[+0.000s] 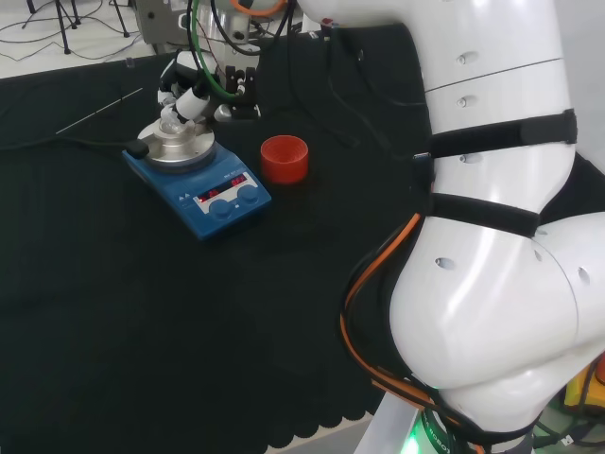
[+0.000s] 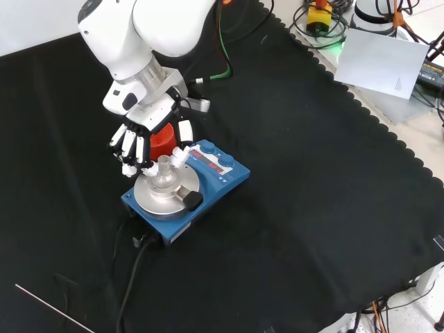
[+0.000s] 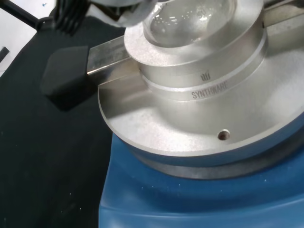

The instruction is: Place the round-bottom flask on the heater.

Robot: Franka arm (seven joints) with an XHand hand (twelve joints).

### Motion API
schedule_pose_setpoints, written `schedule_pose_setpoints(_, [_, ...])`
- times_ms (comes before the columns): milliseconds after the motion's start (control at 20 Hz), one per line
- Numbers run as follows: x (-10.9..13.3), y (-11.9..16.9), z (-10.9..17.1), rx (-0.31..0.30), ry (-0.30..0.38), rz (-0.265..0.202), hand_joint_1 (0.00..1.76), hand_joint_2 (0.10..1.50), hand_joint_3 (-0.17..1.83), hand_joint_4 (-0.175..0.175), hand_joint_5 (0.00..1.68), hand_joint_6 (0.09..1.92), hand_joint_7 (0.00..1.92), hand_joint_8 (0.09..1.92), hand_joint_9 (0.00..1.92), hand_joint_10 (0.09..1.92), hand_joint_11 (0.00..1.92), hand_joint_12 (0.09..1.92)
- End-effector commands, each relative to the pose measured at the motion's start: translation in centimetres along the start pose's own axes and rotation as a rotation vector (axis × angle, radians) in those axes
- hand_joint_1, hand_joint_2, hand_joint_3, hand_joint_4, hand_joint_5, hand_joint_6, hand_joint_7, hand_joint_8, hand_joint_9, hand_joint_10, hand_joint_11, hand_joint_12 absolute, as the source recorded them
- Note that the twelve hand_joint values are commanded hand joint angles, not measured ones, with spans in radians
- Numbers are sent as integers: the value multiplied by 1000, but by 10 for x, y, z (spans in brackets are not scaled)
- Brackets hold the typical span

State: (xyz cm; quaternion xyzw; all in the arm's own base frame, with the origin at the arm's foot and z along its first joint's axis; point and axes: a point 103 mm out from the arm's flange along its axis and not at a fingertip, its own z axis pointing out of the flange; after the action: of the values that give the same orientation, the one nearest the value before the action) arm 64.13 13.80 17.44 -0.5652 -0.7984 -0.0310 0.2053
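The flask (image 2: 164,168) sits in the heater (image 2: 186,191) so its round bottom rests steady; the hand (image 2: 149,139) grasps its neck.

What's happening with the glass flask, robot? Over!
Robot hand at the flask's neck, fingers curled round it. Round-bottom flask seated in the heater's metal block. Red ring stand beside, clear.
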Motion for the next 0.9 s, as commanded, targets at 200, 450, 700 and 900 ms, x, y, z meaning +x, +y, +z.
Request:
schedule_pose_setpoints(200, [2, -6, -7, -11, 26, -31, 832, 590, 665, 1, 440, 543, 341, 580, 514, 594, 107, 1362])
schedule_pose_setpoints(450, [0, -15, -15, -27, 34, -33, 656, 596, 481, 2, 389, 282, 289, 597, 486, 617, 62, 1378])
schedule_pose_setpoints(700, [-4, -33, -26, -32, 22, -16, 624, 605, 434, 8, 376, 190, 266, 596, 462, 623, 21, 1394])
schedule_pose_setpoints(900, [-3, -54, -39, -47, 13, 4, 639, 615, 434, 9, 376, 177, 260, 594, 459, 624, 14, 1398])
